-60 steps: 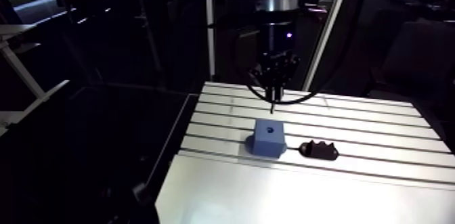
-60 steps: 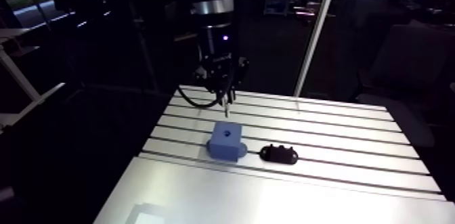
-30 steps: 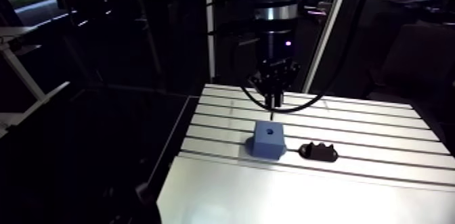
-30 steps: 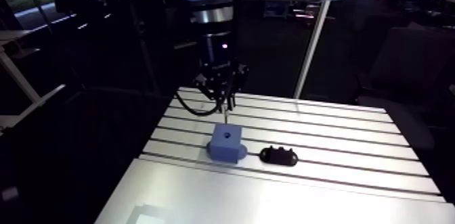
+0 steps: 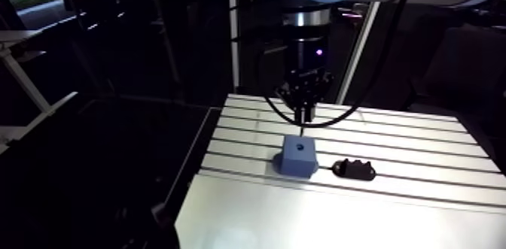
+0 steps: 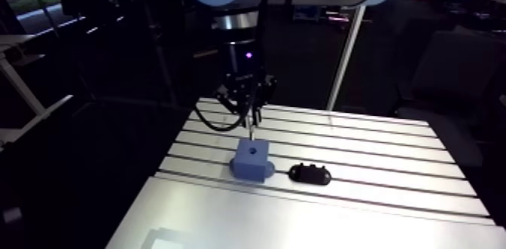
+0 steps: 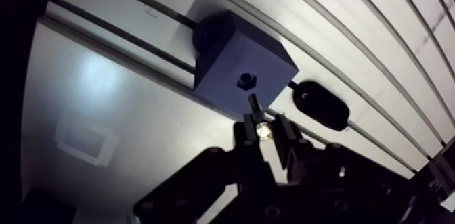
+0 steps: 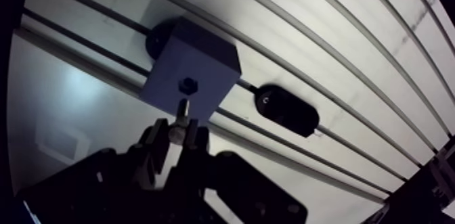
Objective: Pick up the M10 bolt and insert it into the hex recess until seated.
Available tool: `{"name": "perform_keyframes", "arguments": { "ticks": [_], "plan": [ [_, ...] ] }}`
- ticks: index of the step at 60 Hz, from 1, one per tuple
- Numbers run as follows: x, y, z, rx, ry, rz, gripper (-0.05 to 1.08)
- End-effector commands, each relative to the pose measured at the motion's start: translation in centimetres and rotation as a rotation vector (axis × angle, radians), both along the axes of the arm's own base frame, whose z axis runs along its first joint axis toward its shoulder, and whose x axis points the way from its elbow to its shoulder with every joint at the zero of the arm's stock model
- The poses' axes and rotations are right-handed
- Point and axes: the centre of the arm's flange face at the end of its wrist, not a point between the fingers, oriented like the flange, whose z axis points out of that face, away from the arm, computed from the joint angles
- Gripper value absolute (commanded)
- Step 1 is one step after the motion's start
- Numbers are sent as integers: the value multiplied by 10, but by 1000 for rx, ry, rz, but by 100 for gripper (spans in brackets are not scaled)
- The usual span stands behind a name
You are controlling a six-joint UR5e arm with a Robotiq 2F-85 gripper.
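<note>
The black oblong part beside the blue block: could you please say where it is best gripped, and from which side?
Probably across its two long sides at mid-length, from straight above: the black oblong part lies flat and low on the slotted aluminium table, its ends rounded.

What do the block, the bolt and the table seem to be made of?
Block: probably plastic, matte blue-grey, no glints.
Bolt: metal; its head glints brightly.
Table: aluminium, seemingly satin finish, with a broad soft sheen.

One blue block point(image 7: 227, 64), one bolt point(image 7: 255, 107), one black oval part point(image 7: 322, 105), one slotted table point(image 7: 135, 112).
</note>
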Motion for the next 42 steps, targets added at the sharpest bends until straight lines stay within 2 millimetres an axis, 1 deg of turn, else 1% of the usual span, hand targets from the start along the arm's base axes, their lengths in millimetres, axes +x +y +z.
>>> {"name": "perform_keyframes", "arguments": {
  "ticks": [1,31,42],
  "plan": [
    [1,0,-3,1,-6,1,108],
    [3,0,-11,3,-4,-2,108],
    [3,0,-17,2,-11,2,108]
  ]
}}
